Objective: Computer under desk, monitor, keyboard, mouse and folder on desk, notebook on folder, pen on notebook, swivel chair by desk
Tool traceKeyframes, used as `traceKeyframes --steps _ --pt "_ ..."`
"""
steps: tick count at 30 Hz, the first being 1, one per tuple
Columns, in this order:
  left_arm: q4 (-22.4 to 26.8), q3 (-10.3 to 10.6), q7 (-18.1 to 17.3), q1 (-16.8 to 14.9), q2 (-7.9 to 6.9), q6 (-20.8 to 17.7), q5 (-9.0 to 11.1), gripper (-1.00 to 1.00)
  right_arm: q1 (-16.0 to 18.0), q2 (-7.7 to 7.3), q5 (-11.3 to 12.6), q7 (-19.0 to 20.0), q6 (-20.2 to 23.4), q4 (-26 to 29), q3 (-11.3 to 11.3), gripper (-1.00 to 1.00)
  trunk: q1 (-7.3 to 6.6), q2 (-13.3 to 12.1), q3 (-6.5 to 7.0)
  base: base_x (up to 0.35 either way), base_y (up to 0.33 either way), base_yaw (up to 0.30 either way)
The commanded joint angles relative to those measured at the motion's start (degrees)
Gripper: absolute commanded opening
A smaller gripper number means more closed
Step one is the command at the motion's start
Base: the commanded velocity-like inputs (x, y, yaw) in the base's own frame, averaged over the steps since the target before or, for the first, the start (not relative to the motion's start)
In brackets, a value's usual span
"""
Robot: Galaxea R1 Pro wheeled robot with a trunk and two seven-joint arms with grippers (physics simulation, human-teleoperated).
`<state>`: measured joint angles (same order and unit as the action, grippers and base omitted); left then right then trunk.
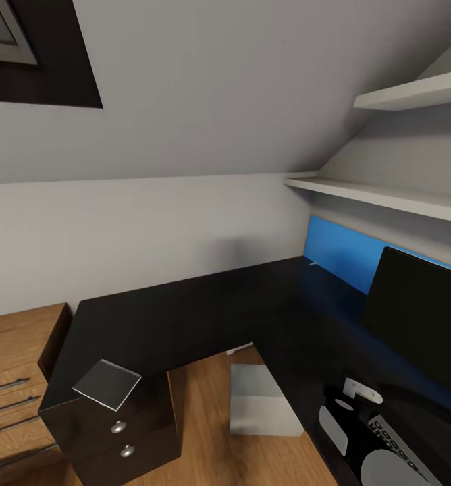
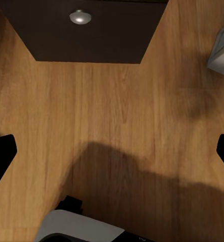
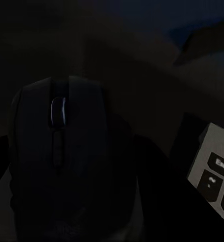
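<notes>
Mouse: we see one mouse close under the right wrist camera, on the dark table, near the keyboard.
Right pincer: grip state we cannot tell.
Left pincer: released, fingertips spread over wooden floor.
Around: monitor at right; computer under the table; notebook on the table's near-left corner; two drawer knobs.
</notes>
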<state>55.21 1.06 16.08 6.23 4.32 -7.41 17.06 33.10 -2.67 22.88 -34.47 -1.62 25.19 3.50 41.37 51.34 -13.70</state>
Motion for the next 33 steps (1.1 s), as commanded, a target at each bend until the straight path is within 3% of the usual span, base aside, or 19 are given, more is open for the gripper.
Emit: traceKeyframes --steps 1,19,20,33 --pt "0.2 0.1 0.4 0.0 -0.03 -0.2 0.4 1.0 0.0 -0.05 0.8 -0.3 -0.3 0.0 0.4 -1.0 0.01 0.1 -0.07 0.0 0.0 0.0" --pt "0.2 0.1 0.4 0.0 -0.1 -0.3 0.4 1.0 0.0 -0.05 0.8 -0.3 -0.3 0.0 0.4 -1.0 0.01 0.1 -0.07 0.0 0.0 0.0" --pt "0.2 0.1 0.4 0.0 -0.1 -0.3 0.4 1.0 0.0 -0.05 0.8 -0.3 -0.3 0.0 0.4 1.0 0.01 0.1 -0.07 0.0 0.0 0.0" --pt "1.6 0.0 0.4 0.0 -0.03 -0.3 0.4 1.0 0.0 -0.05 0.8 -0.3 -0.3 0.0 0.4 1.0 0.01 0.1 -0.07 0.0 0.0 0.0"
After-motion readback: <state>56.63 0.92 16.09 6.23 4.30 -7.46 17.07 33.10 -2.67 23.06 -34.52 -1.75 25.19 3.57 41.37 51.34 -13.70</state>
